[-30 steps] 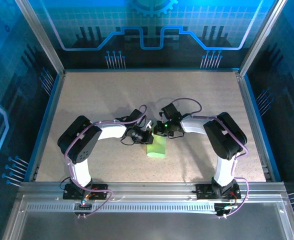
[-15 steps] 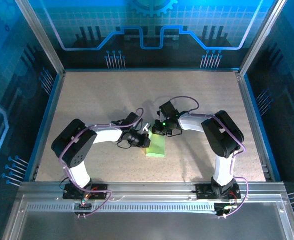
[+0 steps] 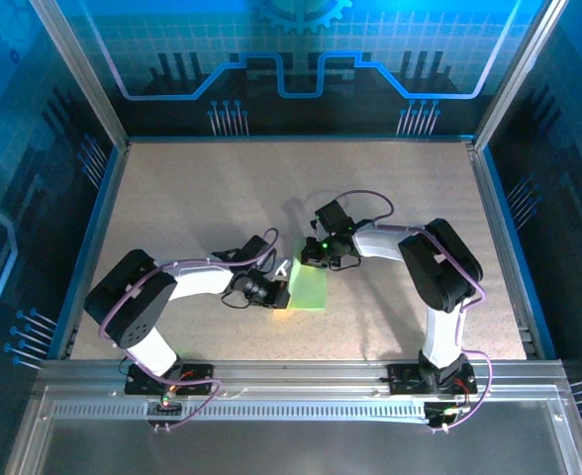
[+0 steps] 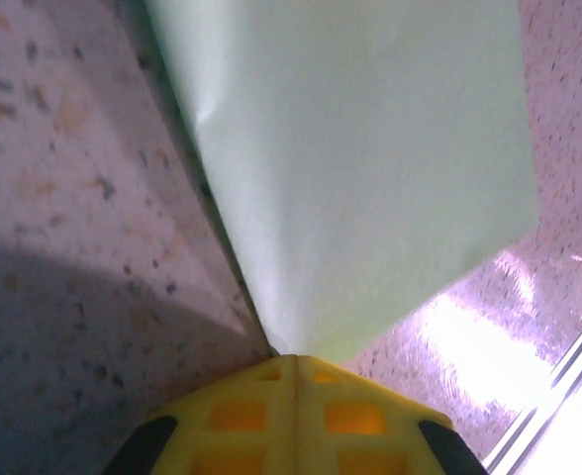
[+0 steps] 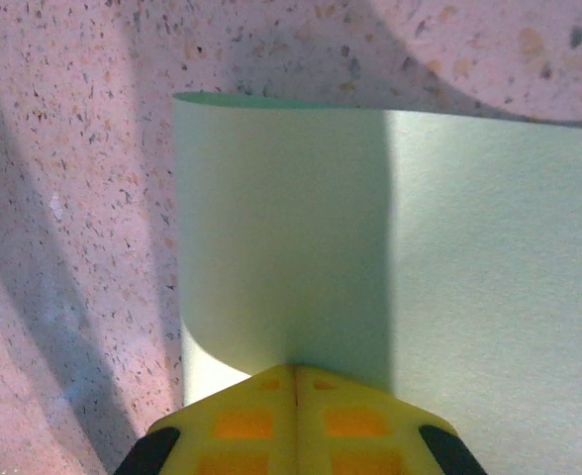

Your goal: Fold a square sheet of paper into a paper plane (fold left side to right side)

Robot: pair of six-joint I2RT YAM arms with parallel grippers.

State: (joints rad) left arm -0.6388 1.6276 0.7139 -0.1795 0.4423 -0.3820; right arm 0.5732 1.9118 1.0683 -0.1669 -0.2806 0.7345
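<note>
Mid-table, your left gripper (image 4: 293, 362), pressed shut like the right gripper (image 5: 293, 372) on the square sheet of paper (image 3: 311, 290), has drawn nearer you, so the fold is being creased.

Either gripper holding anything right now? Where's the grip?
Neither; both press on the square sheet of paper: left gripper shut on its left edge, right gripper shut on top, in from its far edge.
</note>
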